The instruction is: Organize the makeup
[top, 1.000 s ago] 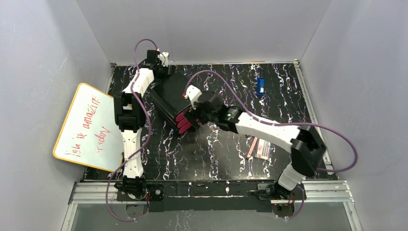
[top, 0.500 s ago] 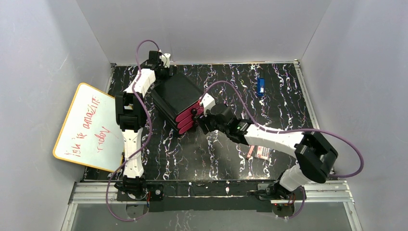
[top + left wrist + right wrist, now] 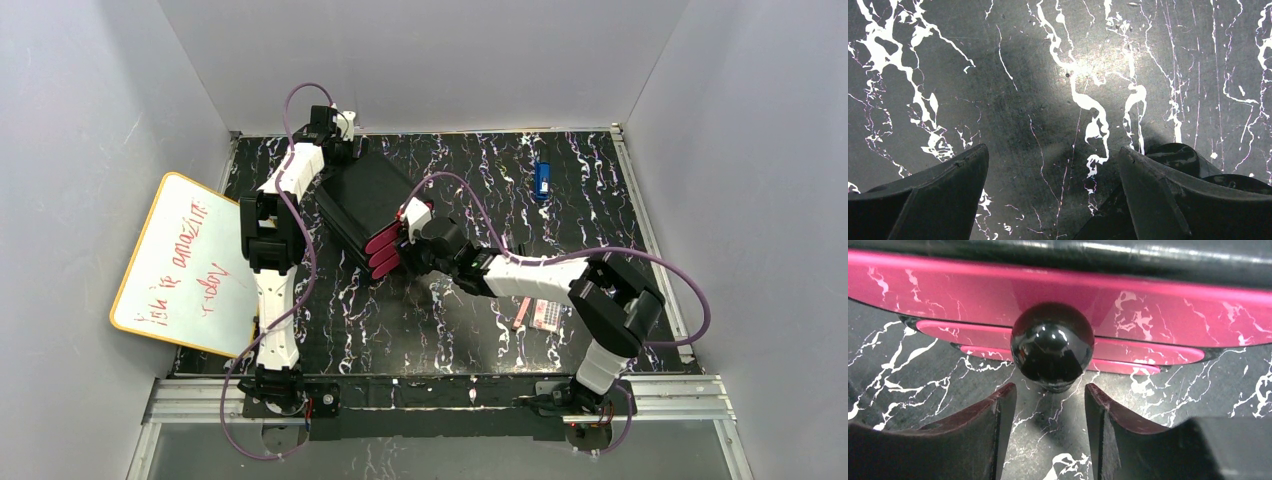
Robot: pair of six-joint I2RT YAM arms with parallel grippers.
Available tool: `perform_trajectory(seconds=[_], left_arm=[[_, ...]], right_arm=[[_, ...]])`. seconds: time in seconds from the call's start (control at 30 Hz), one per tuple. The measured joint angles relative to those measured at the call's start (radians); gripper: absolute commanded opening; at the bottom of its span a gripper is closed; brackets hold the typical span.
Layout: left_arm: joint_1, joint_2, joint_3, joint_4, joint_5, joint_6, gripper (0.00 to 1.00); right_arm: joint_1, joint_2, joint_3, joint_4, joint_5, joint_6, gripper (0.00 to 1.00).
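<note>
My right end effector, parted and empty, faces the drawer knob; the makeup, light, thin and probably brittle, lies on the near right of the desk, best pinched across its edges.

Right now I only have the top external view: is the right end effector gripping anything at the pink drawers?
Observer: Not gripping. The right wrist view shows the right end effector with its fingers apart and a round black knob on a pink drawer front just ahead of their tips.
Operator: And the left one, behind the box?
Observer: Its wrist view shows the left end effector open over marbled tabletop, with nothing between the fingers.
</note>
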Motion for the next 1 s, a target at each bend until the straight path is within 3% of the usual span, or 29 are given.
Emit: perform_trajectory(seconds=[0.43, 0.67, 1.0], left_arm=[[0.0, 0.0, 0.005, -0.006, 0.0, 0.004, 0.98], [0.0, 0.0, 0.005, -0.008, 0.0, 0.006, 0.98], [0.0, 0.0, 0.005, -0.008, 0.0, 0.007, 0.98]], right_arm=[[-0.001, 0.016, 0.033, 0.03, -0.008, 0.002, 0.52], [-0.006, 0.028, 0.048, 0.029, 0.0, -0.002, 0.4], [-0.006, 0.032, 0.054, 0.022, 0.008, -0.003, 0.35]])
